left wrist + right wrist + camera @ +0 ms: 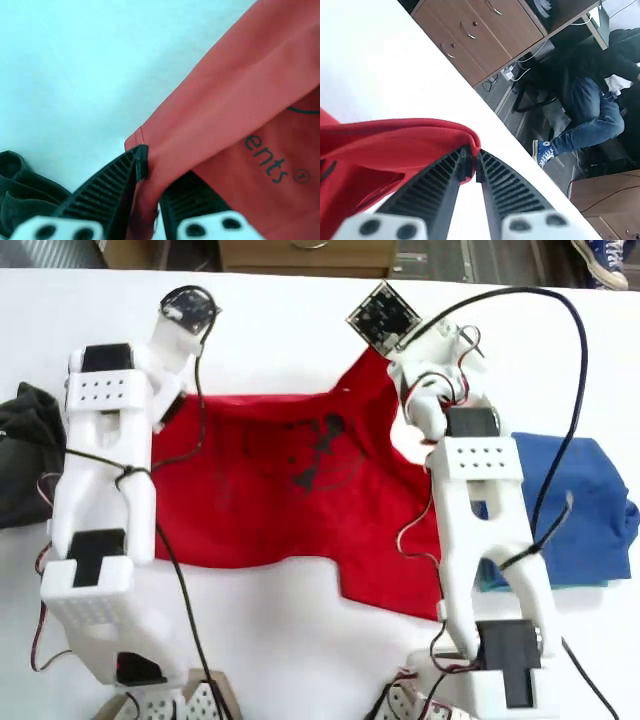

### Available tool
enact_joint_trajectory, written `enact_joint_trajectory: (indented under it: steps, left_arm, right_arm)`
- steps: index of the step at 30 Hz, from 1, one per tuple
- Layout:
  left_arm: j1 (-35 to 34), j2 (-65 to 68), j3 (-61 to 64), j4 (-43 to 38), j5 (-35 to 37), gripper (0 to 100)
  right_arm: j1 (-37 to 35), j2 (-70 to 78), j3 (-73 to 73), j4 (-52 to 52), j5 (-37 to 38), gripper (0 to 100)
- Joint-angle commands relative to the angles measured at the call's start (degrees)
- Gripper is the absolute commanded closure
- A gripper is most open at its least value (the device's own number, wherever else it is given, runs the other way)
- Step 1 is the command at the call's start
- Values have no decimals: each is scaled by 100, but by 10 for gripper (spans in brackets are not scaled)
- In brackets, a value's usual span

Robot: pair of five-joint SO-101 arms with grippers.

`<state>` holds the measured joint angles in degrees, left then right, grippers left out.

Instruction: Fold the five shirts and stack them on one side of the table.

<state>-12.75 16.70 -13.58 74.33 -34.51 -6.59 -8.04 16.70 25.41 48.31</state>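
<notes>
The red shirt (280, 510) lies spread mid-way across the table (300, 645), its far edge pinched at both ends by the left gripper (149, 167) and right gripper (471, 161), each closed tight on cloth. Uneven pulling could slip one thin hold and skew the fold.

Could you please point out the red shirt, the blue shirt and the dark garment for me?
red shirt (250, 510), high view, flat middle below the print.
blue shirt (600, 525), high view, right part.
dark garment (25, 455), high view, bunched middle.
</notes>
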Motion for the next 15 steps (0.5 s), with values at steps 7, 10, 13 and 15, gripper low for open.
enact_joint_trajectory:
  steps: [7, 10, 13, 15]
  left_arm:
    - [35, -18, -286, 18, -9, 980]
    - [35, -9, -259, 26, -9, 980]
    - [35, -9, -286, -9, 0, 980]
    - [35, -44, -295, -114, 0, 980]
  right_arm:
    - [-22, 664, -932, -646, -26, 978]
    - [-22, 901, -1108, -637, -44, 978]
    - [-66, 1051, -1301, -637, -44, 978]
    - [-110, 1130, -1556, -637, -18, 978]
